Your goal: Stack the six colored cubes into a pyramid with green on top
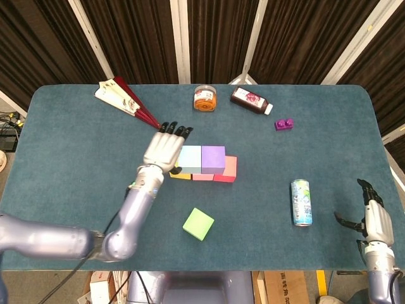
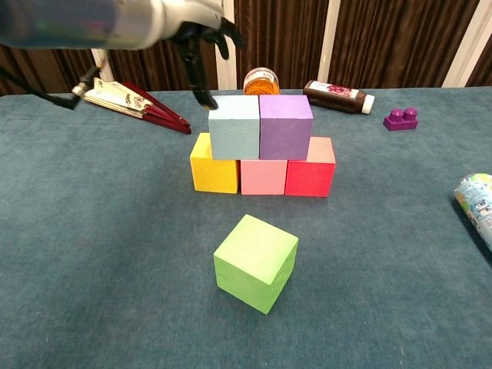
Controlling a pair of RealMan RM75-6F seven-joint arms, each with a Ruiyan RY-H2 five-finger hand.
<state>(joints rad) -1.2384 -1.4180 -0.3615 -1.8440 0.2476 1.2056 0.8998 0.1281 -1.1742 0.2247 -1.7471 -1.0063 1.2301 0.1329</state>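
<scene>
Stacking so far: yellow cube (image 2: 213,164), pink cube (image 2: 263,177) and red cube (image 2: 310,173) form the bottom row; light blue cube (image 2: 234,127) and purple cube (image 2: 286,126) sit side by side on top of them.
Green cube (image 2: 255,263): alone on the table (image 2: 92,269), in front of the stack, apart from it, turned at an angle.
Left hand (image 1: 166,149): hovers at the light blue cube's left edge, fingers spread, holding nothing; contact with the cube cannot be told.
Right hand (image 1: 374,216): near the table's right front edge, fingers apart, holding nothing.
Risk, nudge: the left hand is close enough that a sideways drift could push the light blue cube off the row beneath.
Risk, capping: the green cube must land across the seam of the two upper cubes; set down crooked or off-centre, it could tip or spread them.
Risk, clutter: a can (image 1: 301,202) lies between the right hand and the cubes; a reach from that side could roll it.
Writing: can, jar (image 1: 205,98) and bottle (image 1: 250,101) carry labels, none legible.
</scene>
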